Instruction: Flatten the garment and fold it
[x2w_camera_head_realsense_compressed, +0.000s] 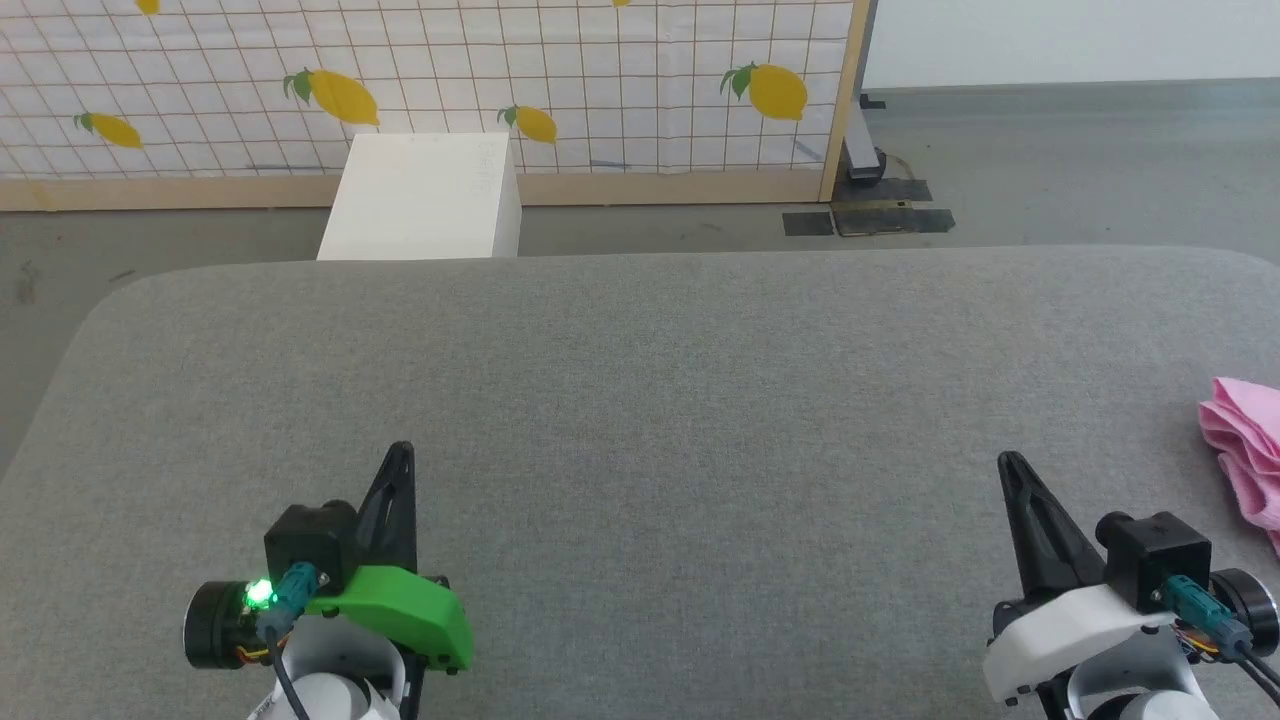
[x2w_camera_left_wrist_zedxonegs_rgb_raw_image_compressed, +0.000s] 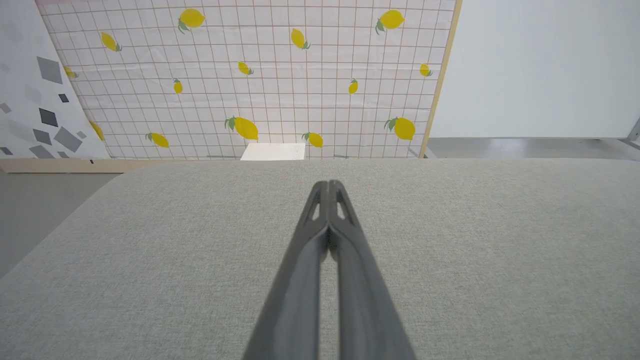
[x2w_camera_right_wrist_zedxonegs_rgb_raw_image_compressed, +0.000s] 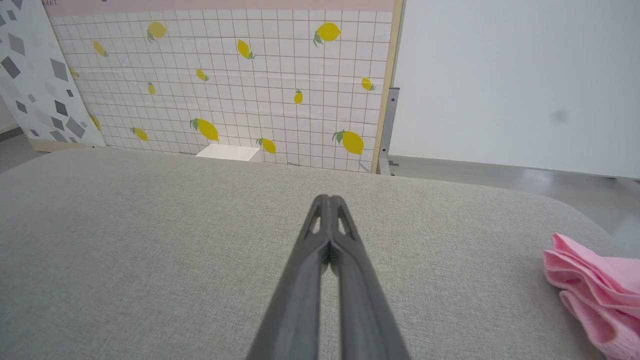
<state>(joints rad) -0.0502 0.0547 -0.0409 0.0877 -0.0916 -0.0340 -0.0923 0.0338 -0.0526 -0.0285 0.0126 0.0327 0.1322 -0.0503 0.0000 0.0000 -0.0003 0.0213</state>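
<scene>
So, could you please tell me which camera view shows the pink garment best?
The right wrist view: the garment lies bunched, its folds clear. In the head view, the garment is cut off at the right edge.

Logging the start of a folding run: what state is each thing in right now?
Garment: crumpled in a heap at the right edge of the table, not flattened, not held.
Left gripper: shut, empty.
Right gripper: shut, empty, apart from the garment.
</scene>
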